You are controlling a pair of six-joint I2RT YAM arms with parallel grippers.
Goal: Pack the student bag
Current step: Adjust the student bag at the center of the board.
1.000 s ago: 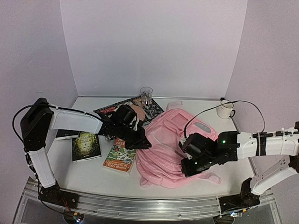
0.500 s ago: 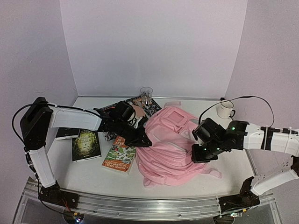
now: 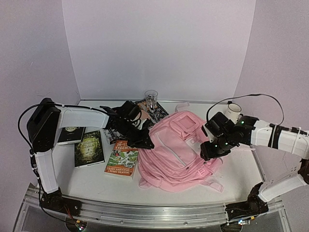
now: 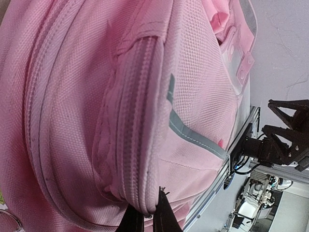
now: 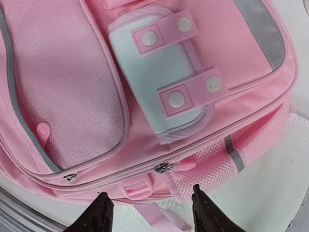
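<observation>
Bag (image 3: 176, 150) lies flat mid-table, front up. Left gripper (image 4: 145, 215) is clamped on its zipped edge; right gripper (image 5: 149, 195) hangs spread above it, holding nothing. Books (image 3: 122, 158) lie left; mug (image 3: 233, 112) and glass (image 3: 151, 98) behind.

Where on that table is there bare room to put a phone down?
The widest bare table lies right of the student bag, from the mug forward to the near edge. A narrower strip runs in front of the green book and orange book. The back left is crowded with books, a magazine and a glass.
</observation>
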